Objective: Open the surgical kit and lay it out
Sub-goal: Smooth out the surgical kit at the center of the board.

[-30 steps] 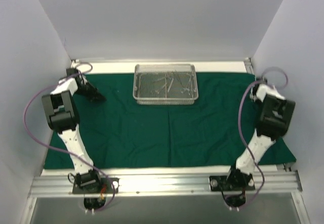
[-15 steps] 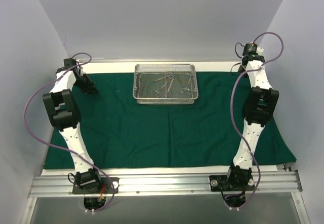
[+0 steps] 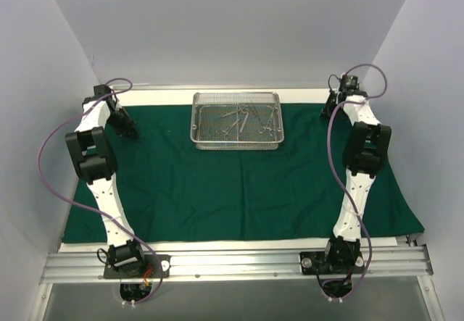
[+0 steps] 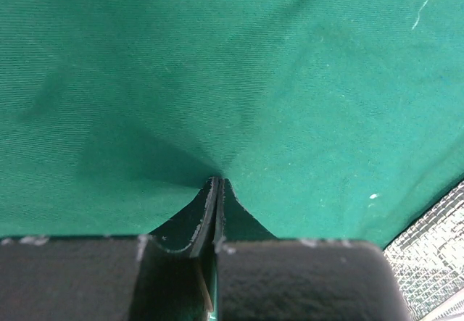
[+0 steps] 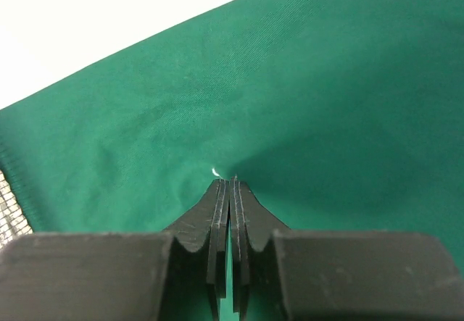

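Surgical kit's green cloth (image 3: pixel 239 190) lies spread flat, its wire-mesh tray (image 3: pixel 235 144) of steel instruments (image 3: pixel 243 118) at the far edge. The left gripper (image 4: pixel 217 182) and right gripper (image 5: pixel 229 182) each clench a pinch of cloth near the far corners.

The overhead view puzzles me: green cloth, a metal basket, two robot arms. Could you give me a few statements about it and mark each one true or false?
1. The wire-mesh tray sits on the green cloth, toward the far edge. True.
2. The tray is empty. False: slim steel instruments lie in it.
3. Both hands are wide open. False: the left hand and the right hand have their fingers closed together, tips at the cloth.
4. The cloth is spread out across the table. True.
5. The right hand hangs over the tray. False: it is at the cloth's far right corner, apart from the tray.
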Robot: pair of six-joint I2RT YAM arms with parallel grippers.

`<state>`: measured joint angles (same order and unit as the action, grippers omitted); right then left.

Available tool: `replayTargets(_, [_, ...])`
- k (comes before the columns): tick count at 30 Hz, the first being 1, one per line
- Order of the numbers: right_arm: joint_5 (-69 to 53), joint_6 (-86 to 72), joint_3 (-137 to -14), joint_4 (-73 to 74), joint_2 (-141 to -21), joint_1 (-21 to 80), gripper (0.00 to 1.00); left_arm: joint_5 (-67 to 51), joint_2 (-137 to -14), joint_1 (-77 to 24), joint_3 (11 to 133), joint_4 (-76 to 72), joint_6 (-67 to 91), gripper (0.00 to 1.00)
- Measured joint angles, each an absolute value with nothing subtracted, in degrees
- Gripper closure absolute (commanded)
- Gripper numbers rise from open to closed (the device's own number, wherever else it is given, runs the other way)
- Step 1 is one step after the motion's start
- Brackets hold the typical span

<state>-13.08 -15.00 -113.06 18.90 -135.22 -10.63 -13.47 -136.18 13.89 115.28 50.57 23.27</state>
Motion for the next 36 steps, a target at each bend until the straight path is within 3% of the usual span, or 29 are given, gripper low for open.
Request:
replayTargets(15, [-20.03,-22.98,-120.90,13.54,-144.38,-11.42,1.00,-11.88,-129.91,14.94,104.33,50.50,25.63,0.98])
replayTargets(23, [-22.33,-23.99,-111.72,7.97,-140.07,-12.36,1.00,-8.32,-127.00,16.38,101.56,51.79,25.91,0.98])
replayTargets(36, [-25.06,-23.59,-109.38,7.22,-139.02,-12.69,1.00,-11.20,-143.28,18.48,127.42,65.49,24.99,0.98])
